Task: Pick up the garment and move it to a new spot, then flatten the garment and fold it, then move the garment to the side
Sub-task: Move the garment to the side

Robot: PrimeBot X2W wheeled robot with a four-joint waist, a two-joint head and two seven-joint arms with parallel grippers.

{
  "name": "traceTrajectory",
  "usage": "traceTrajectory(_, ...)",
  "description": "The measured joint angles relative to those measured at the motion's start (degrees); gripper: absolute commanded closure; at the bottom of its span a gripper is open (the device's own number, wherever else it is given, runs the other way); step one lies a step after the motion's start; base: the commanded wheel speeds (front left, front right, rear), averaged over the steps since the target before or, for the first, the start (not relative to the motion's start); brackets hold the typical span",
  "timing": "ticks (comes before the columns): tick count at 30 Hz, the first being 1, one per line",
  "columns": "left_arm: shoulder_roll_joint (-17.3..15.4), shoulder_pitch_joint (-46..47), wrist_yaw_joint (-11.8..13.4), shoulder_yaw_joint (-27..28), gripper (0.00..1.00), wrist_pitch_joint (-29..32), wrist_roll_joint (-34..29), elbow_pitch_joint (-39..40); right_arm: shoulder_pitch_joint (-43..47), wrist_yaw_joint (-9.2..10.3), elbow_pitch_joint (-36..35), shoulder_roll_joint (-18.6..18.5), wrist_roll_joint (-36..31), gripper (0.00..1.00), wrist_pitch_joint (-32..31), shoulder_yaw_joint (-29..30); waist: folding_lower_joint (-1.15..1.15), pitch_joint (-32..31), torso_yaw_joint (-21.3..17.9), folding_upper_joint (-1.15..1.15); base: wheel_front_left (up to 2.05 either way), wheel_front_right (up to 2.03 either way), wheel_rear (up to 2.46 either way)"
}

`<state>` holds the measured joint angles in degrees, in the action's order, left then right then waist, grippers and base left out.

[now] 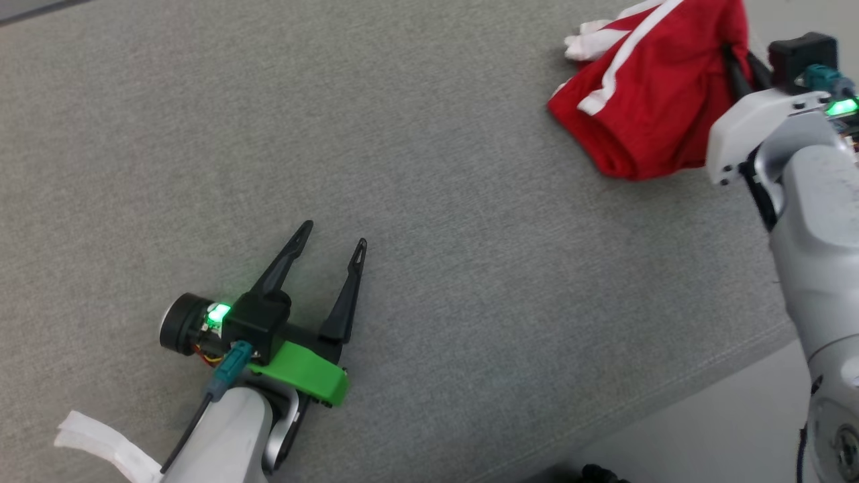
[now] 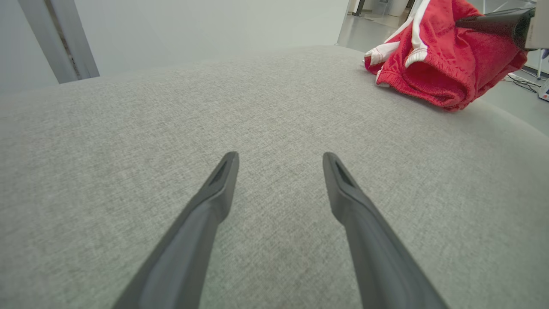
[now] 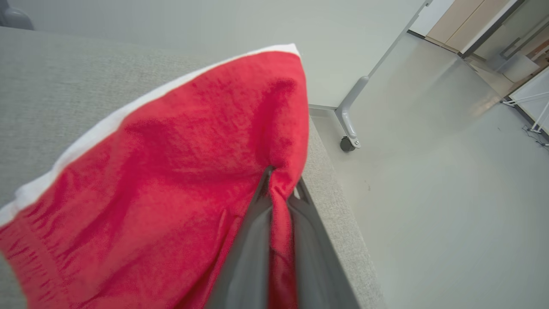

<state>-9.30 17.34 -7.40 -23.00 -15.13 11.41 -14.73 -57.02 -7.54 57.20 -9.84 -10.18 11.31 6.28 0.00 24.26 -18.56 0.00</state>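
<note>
Garment (image 1: pixel 644 87) in head view: red, white stripes, bunched at far right of grey table (image 1: pixel 402 134), one fold raised by right gripper (image 1: pixel 737 67), likely for carry to new spot. Left gripper (image 1: pixel 335 235) well apart, over bare table.
Left wrist view: jaws spread wide, empty, probably waiting for flattening.
Right wrist view: jaws pinched tight on red fold, beside table edge.

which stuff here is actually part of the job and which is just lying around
Part of the job:
- red garment with white stripes
- right gripper, shut on it
- left gripper, open
- grey fabric surface

Just lying about:
- white strip by the left arm
- wheeled frame leg
</note>
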Motion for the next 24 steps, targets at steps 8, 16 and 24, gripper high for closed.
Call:
traceTrajectory(8, -0.5, 1.8, -0.1, 1.2, 0.0, 0.0, 0.6, 1.4, -1.0, 0.0, -5.5, -2.6, -14.7, 0.53, -3.1, 20.9, 0.0, 5.0, 5.6, 0.0, 0.0, 0.0, 0.0)
traceTrajectory(16, 0.8, 2.0, -0.1, 4.3, 0.0, -0.1, 0.6, 0.4, -1.0, 0.0, -11.6, 4.2, -18.8, 0.0, 3.3, 28.4, 0.01, 4.7, 7.9, 0.0, 0.0, 0.0, 0.0)
traceTrajectory(24, 3.0, 0.4, -0.1, 11.2, 0.0, 0.0, -0.1, -1.6, 5.6, 0.0, -27.5, 6.9, -1.6, 0.0, 3.8, 11.1, 0.01, -0.8, 8.7, -0.01, 0.0, 0.0, 0.0)
